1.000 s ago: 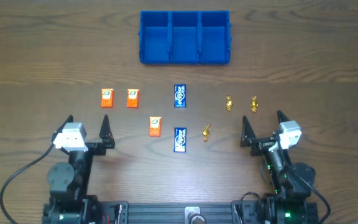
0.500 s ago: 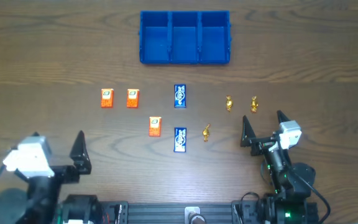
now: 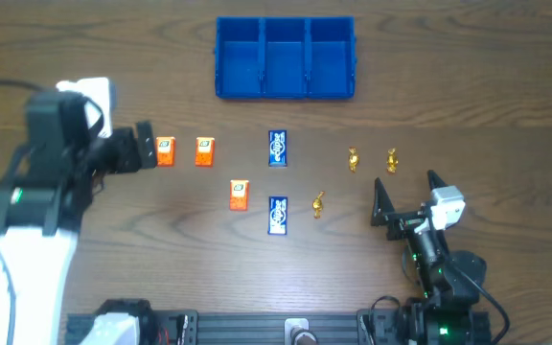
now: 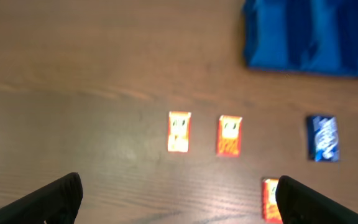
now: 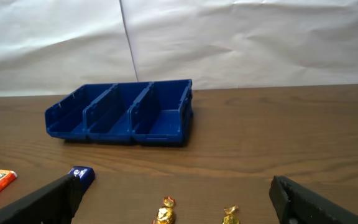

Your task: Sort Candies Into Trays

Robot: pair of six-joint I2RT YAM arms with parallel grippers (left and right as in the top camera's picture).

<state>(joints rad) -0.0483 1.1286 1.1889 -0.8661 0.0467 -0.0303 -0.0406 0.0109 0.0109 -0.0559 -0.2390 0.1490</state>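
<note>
A blue three-compartment tray point(image 3: 286, 57) stands at the back centre with nothing showing in it. On the table lie three orange candies point(image 3: 165, 151), point(image 3: 205, 151), point(image 3: 240, 195), two blue candies point(image 3: 277, 149), point(image 3: 277, 215) and three gold candies point(image 3: 353, 159), point(image 3: 391, 160), point(image 3: 318, 203). My left gripper point(image 3: 143, 148) hangs open above the table, left of the orange candies point(image 4: 179, 132), point(image 4: 229, 135), holding nothing. My right gripper point(image 3: 408, 196) rests open at the front right, just beside the gold candies point(image 5: 165, 210), point(image 5: 230, 214).
The wooden table point(image 3: 468, 115) is bare around the tray and along the left and right sides. A white backdrop point(image 5: 229, 37) stands behind the tray point(image 5: 123, 112). Both arm bases sit along the front edge.
My left arm rose from its rest at the front left and swung out over the table toward the orange candies. The right arm and all candies stayed put.
</note>
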